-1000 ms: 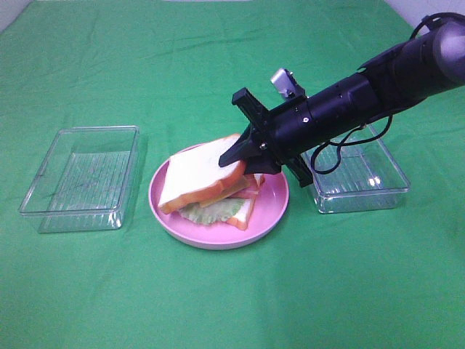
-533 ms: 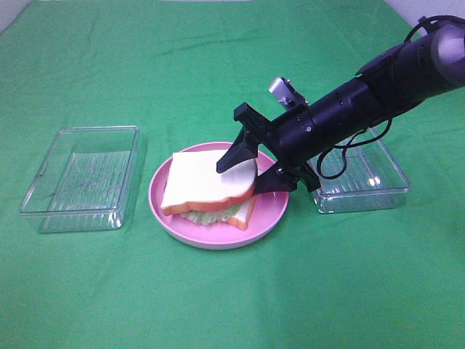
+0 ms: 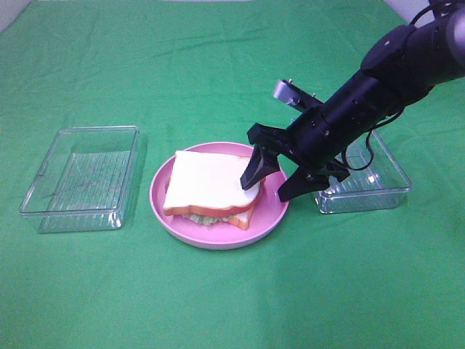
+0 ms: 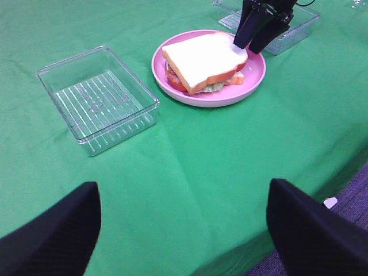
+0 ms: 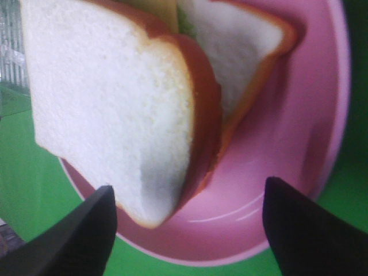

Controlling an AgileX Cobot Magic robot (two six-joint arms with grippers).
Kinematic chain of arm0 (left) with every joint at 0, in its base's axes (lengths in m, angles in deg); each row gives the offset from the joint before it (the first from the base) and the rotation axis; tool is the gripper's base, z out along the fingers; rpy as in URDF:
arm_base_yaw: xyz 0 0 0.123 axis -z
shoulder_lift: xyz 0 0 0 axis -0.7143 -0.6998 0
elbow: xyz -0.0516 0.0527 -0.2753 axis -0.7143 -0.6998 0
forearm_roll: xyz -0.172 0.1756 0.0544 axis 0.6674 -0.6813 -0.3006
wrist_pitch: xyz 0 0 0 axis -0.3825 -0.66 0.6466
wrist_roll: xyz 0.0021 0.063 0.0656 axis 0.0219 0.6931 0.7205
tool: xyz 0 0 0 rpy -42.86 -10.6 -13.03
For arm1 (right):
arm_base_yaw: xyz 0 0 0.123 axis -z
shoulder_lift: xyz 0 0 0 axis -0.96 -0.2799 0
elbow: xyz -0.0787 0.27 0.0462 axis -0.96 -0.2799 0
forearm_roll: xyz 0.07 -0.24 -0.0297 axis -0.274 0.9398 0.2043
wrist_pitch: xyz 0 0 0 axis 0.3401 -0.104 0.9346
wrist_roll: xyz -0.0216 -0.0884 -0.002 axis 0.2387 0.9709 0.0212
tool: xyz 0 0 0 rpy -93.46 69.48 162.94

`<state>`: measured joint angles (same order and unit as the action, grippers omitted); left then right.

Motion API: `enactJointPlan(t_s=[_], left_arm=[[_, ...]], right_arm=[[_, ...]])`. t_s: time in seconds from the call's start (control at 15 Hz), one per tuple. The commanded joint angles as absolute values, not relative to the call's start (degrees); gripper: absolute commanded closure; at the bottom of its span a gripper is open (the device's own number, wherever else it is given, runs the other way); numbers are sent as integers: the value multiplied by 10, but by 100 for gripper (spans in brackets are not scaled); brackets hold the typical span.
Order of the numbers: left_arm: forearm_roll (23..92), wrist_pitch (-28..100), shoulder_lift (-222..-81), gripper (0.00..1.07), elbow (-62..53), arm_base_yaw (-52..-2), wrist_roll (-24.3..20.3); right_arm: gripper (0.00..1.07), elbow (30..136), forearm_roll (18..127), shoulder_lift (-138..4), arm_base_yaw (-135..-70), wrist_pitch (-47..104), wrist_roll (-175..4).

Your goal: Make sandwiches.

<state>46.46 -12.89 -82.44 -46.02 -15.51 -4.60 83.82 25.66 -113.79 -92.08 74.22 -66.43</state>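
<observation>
The sandwich [image 3: 211, 187] lies stacked on the round pink plate [image 3: 273, 211]: white bread with orange-brown crust on top, green lettuce showing at the front edge, another slice below. It also shows in the left wrist view [image 4: 204, 62] and fills the right wrist view [image 5: 126, 109]. My right gripper [image 3: 275, 179] is open and empty, its fingers just off the sandwich's right end, over the plate. My left gripper [image 4: 184, 230] is open, far from the plate, near the table's edge.
A clear ribbed tray [image 3: 81, 177] stands left of the plate. A second clear tray [image 3: 367, 174] stands right of it, partly under my right arm. Green cloth covers the table.
My right gripper let go of the top bread slice, which now lies flat on the stack. The gripper drew back to the right, open.
</observation>
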Motion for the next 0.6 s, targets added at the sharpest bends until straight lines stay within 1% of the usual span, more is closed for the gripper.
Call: enactJointPlan(t_s=[0.07,0.13,0.2,0.27,0.47,0.6], left_arm=[[465,-123,-814,31,-461,-156,-45],[465,-123,-814,31,-461,-156,-45],[465,-123,-814,31,-461,-156,-45],[465,-123,-814,31,-461,-156,-45],[465,-123,-814,31,-461,-156,-45],[465,-123,-814,31,-461,-156,-45]], right_arm=[[39,836,333,-1102,-919,739,-702],[39,836,378,-1082,-919,745,-726],[39,836,458,-1034,-919,756,-783],[39,835,496,-1007,-919,762,-809],[39,812,571,-923,-919,782,-845],[40,770,592,-839,-919,798,-846]])
